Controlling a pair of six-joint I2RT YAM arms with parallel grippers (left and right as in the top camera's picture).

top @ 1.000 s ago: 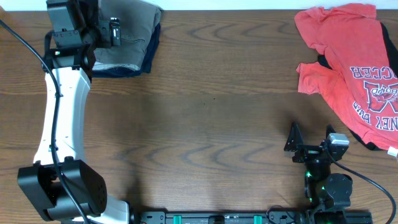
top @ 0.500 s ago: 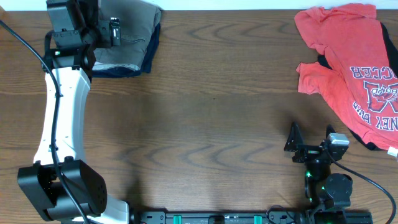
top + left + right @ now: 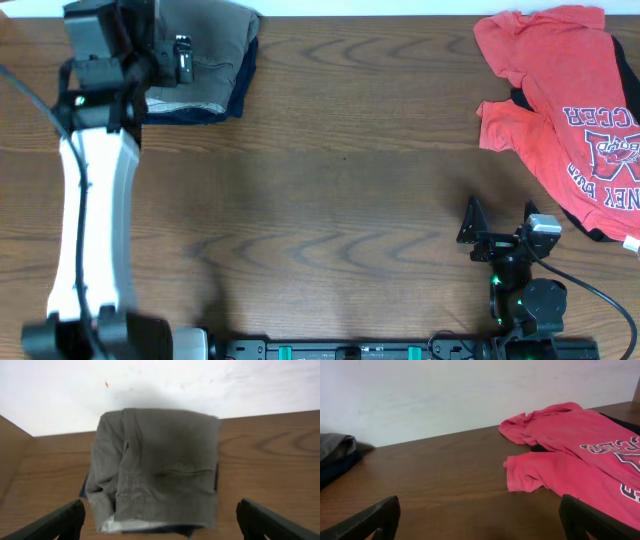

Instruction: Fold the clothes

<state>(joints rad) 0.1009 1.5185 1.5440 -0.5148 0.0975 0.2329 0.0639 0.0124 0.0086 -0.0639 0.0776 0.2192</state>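
Note:
The grey-khaki shorts (image 3: pixel 215 45) lie folded into a compact stack at the table's far left, resting on a dark navy garment (image 3: pixel 236 95). In the left wrist view the shorts (image 3: pixel 160 465) fill the middle, a strip of pale lining showing at their near edge. My left gripper (image 3: pixel 150 45) hovers above them, open, its fingers spread less wide than the stack and holding nothing (image 3: pixel 162 520). My right gripper (image 3: pixel 498 222) stands open over bare wood near the front right (image 3: pixel 480 520).
A red T-shirt (image 3: pixel 560 90) with white lettering lies spread at the far right, over a dark garment (image 3: pixel 520 100); it also shows in the right wrist view (image 3: pixel 570 460). A white wall runs behind the table's far edge (image 3: pixel 260 415).
My left arm has shifted a little to the left over the shorts and shows motion blur. The right arm and both garment piles have not moved.

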